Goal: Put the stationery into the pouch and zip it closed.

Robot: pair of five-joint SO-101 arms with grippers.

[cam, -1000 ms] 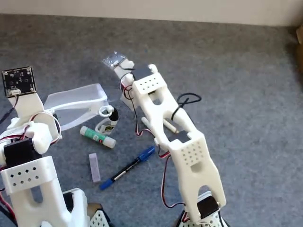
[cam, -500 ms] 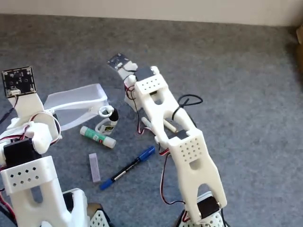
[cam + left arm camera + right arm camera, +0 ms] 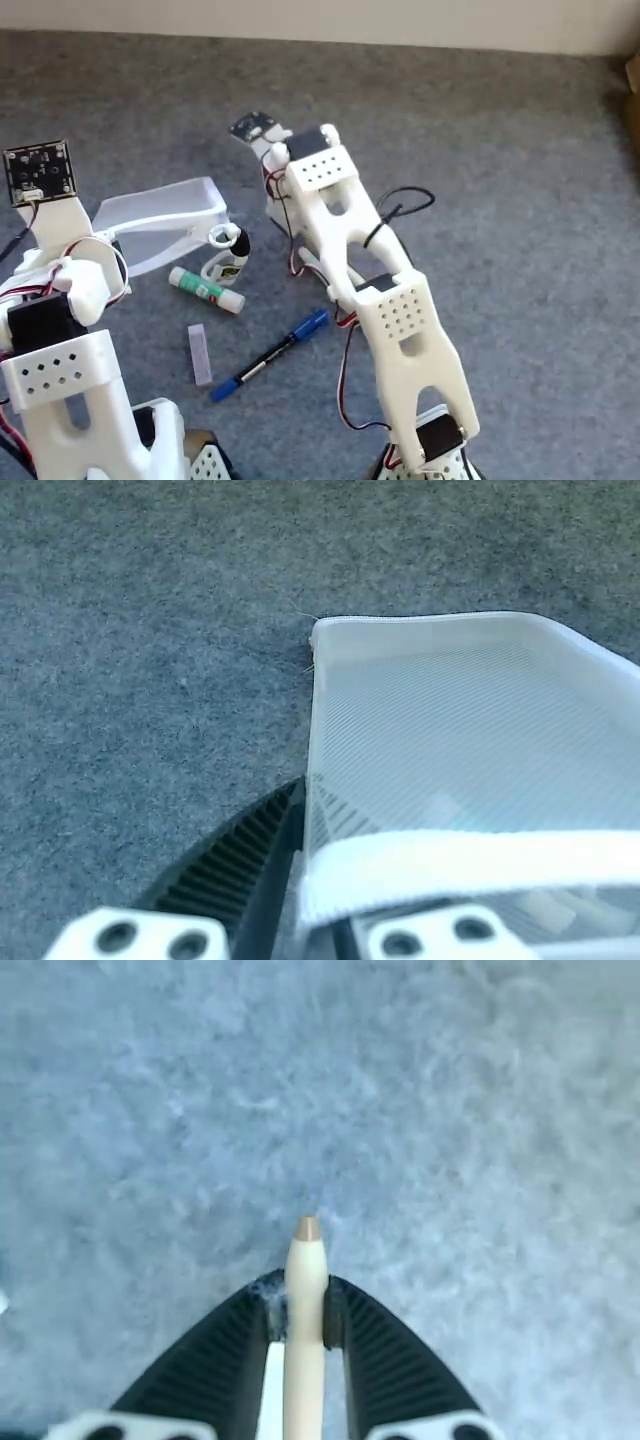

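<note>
There are two arms on the grey counter (image 3: pixel 520 200). The left arm (image 3: pixel 60 380) stands at the lower left of the high view and bends up toward the left edge. Its jaws are pinched shut on the rim of the pouch (image 3: pixel 450 740). The pouch is see-through white, and its mouth is open. In the high view the pouch (image 3: pixel 165 225) sits left of the middle, with one end lifted off the counter. The right arm (image 3: pixel 400 320) starts at the bottom, right of the middle, and stretches up and to the left toward the middle of the frame. Its jaws are closed tight on one cream pencil (image 3: pixel 305 1260), which sticks out past the tips and points at the bare counter. Four more things lie loose on the counter, between the two arms and just below the pouch. There is one glue stick (image 3: pixel 205 288), one blue pen (image 3: pixel 270 352), one small pale block (image 3: pixel 200 353), and one small white thing with a black top and a ring (image 3: pixel 228 255). The white thing is just beside the pouch, and the glue stick lies right under it. The pen and the block lie lower down, near each other but apart.
</note>
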